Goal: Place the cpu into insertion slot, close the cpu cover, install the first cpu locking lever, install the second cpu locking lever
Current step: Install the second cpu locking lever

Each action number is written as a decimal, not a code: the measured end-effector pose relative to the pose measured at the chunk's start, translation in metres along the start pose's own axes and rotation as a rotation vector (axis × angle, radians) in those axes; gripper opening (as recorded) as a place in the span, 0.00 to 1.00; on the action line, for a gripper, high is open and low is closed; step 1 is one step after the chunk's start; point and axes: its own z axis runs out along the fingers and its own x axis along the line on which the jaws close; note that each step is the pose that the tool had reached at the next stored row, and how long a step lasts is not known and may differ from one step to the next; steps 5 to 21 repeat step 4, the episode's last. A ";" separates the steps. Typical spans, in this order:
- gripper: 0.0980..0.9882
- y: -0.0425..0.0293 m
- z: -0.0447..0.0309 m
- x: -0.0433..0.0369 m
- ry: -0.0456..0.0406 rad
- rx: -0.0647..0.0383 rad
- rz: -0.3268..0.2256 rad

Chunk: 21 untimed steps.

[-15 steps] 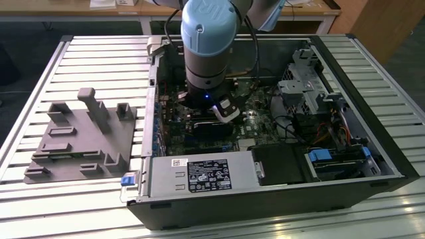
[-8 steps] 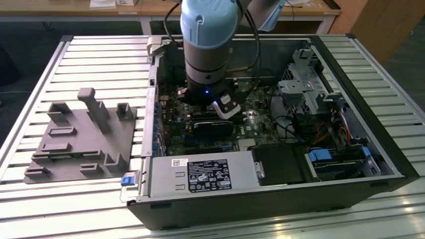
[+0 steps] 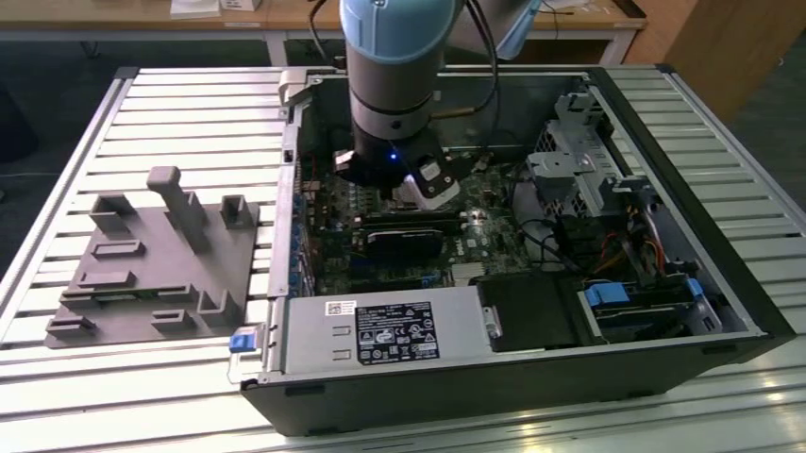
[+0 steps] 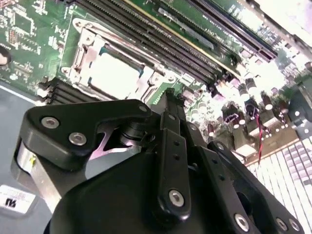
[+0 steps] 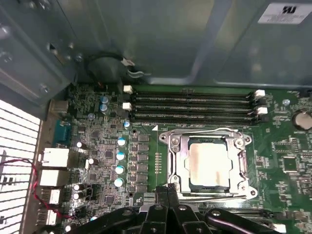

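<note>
Exterior view: the arm descends into the open computer case [image 3: 504,236], which lies on a slatted metal table [image 3: 189,104]; the gripper [image 3: 422,189] hangs low over the motherboard [image 3: 504,231], hemmed by the case walls, the drive cage [image 3: 573,151] on the exterior view's right and the power supply [image 3: 377,335] nearer the camera. A grey fixture block [image 3: 151,264] sits outside the case on the exterior view's left. First wrist view: the cpu [image 5: 208,165] lies seated in the insertion slot [image 5: 181,181], with the cpu cover [image 5: 207,134] down around it as a silver frame — the chip shows through the window. Long memory slots [image 5: 195,105] run just beside the socket. The fingers [image 5: 168,195] stand together, empty, at the socket's edge. Second wrist view: the gripper body [image 4: 170,170] rises before the same socket, and both locking levers' positions cannot be told.
</note>
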 end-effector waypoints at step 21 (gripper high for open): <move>0.01 0.0011 -0.0027 0.0000 -0.0002 0.000 0.000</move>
